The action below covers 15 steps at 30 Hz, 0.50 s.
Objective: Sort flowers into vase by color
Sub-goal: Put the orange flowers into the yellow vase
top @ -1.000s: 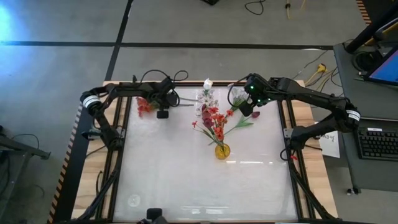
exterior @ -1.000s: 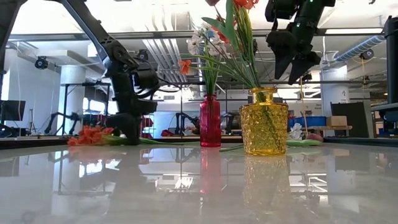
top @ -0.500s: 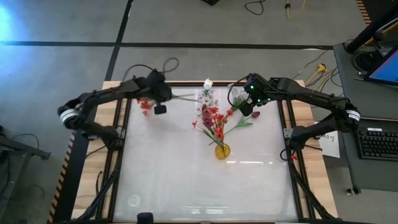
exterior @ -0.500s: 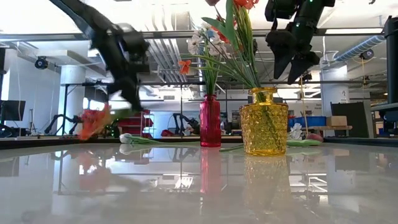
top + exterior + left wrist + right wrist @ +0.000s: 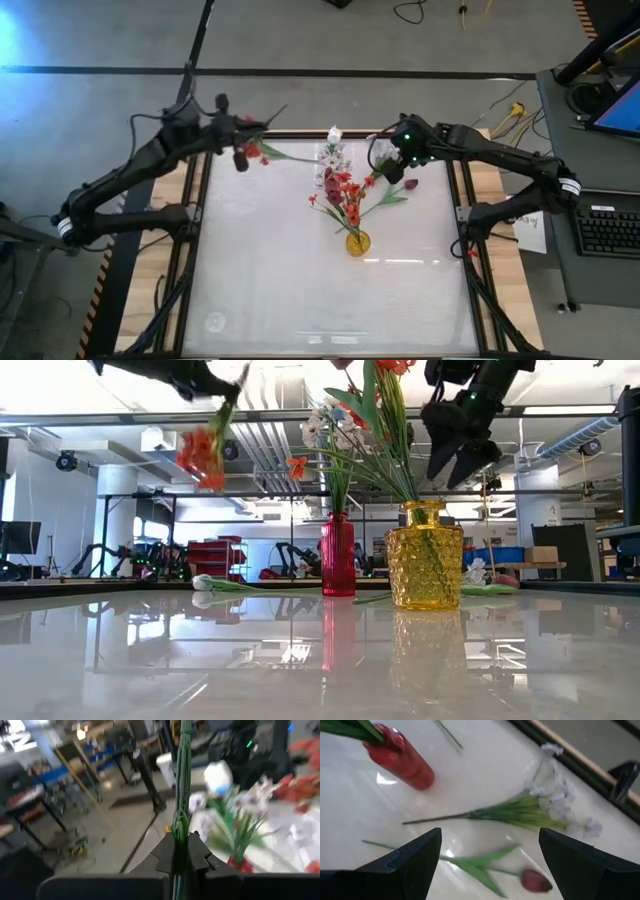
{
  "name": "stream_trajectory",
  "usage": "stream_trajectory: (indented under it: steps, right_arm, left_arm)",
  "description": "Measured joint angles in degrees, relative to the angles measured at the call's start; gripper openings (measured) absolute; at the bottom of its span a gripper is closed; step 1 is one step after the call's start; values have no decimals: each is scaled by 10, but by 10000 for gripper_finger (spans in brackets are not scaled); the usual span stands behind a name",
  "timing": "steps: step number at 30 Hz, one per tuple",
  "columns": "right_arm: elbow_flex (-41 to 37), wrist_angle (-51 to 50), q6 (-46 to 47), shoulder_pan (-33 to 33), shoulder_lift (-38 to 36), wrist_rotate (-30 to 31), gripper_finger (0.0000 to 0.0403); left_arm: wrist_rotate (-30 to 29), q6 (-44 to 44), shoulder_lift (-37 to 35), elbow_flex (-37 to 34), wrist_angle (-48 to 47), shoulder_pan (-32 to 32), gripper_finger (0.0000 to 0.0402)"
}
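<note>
left gripper (image 5: 240, 157) is clamping a red-orange flower (image 5: 201, 451) by its stem, hanging high over the table's far left. right gripper (image 5: 394, 171) is hovering spread and empty. both vases are holding flowers; a white spray (image 5: 547, 807) and dark red tulip (image 5: 535, 881) are lying unsorted.

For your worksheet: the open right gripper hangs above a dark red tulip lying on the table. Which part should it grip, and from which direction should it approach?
Grip the dark red tulip on its thin green stem, between leaves and bloom, not the soft head. It lies flat, so the open right gripper would probably do best descending from straight above, fingers astride the stem. The white blossom spray lies close by, so keep clear of it.
</note>
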Motion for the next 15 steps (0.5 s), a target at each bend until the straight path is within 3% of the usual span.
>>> stream_trajectory:
  steps: [6, 15]
  right_arm:
    - [31, 8, -23, 3, -37, 0, 325]
    - [77, 82, -51, 80, -113, 1, 325]
  left_arm:
    - [-2, -19, -51, 0, 27, -81, 0]
    - [-5, -16, -64, -1, 190, -268, 0]
